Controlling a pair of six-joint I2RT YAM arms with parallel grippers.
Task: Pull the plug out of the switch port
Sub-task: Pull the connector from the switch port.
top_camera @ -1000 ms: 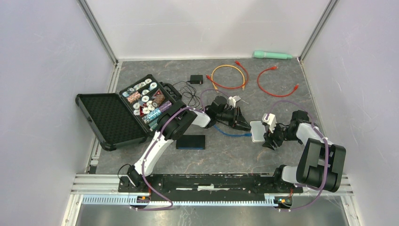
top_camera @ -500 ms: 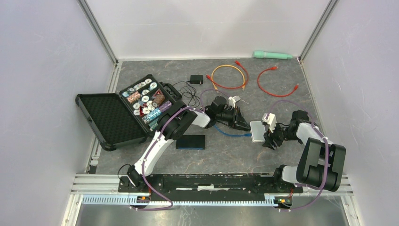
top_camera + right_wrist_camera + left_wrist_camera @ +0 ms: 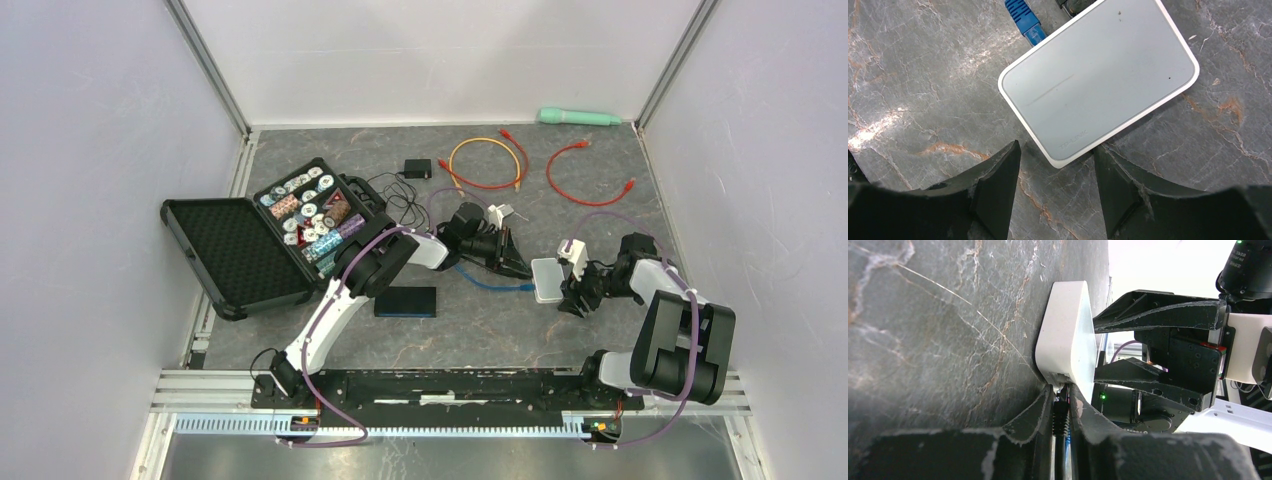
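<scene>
The white switch (image 3: pixel 546 276) lies flat on the stone table, with a blue cable (image 3: pixel 485 282) running into its left end. In the left wrist view my left gripper (image 3: pixel 1061 395) is shut on the plug (image 3: pixel 1061 412), both fingers pressed against its black ribbed boot right at the switch (image 3: pixel 1068 335) port. In the top view, the left gripper (image 3: pixel 526 271) reaches in from the left. A blue plug (image 3: pixel 1024 17) shows at the switch (image 3: pixel 1098 75) edge. My right gripper (image 3: pixel 1055 155) is open and straddles the switch's near corner; its right finger (image 3: pixel 1110 175) rests against the edge.
An open black case (image 3: pixel 235 255) of poker chips sits at the left, with a flat black box (image 3: pixel 406 301) to the right of it. Behind lie a black adapter (image 3: pixel 417 168), an orange cable (image 3: pixel 487 160), a red cable (image 3: pixel 585 175) and a green tube (image 3: pixel 578 117). Walls enclose three sides.
The left jaws have narrowed onto the plug. Both arms and the switch have hardly moved.
</scene>
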